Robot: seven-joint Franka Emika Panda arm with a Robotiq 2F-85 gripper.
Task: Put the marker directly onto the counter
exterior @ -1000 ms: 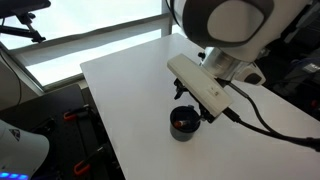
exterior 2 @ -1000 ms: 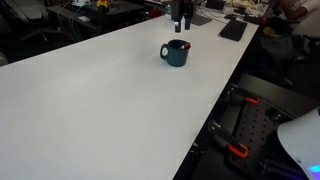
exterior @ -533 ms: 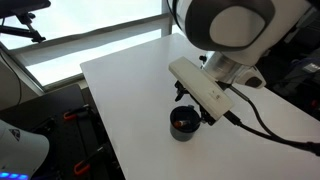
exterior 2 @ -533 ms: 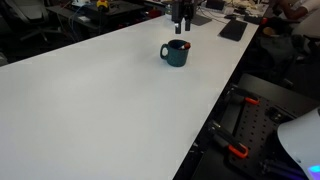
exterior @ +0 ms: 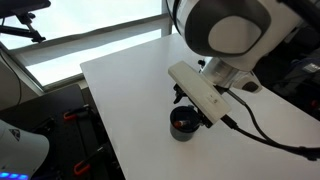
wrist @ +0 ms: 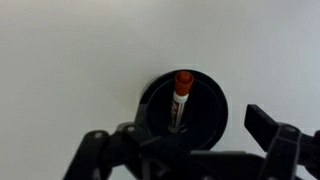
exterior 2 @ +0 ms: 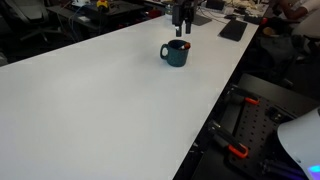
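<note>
White counter (wrist: 70,50) fills the wrist view. Over it the gripper (wrist: 180,135) hangs with jaws spread wide, gripping nothing. Centred between its fingers, just beyond the tips, the marker (wrist: 181,95) stands inside the dark green cup (wrist: 212,110), orange-red end up.

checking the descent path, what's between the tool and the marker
Nothing solid: the wrist view shows the marker standing in the dark green cup, uncovered, and an exterior view shows bare air between the tool and it.
</note>
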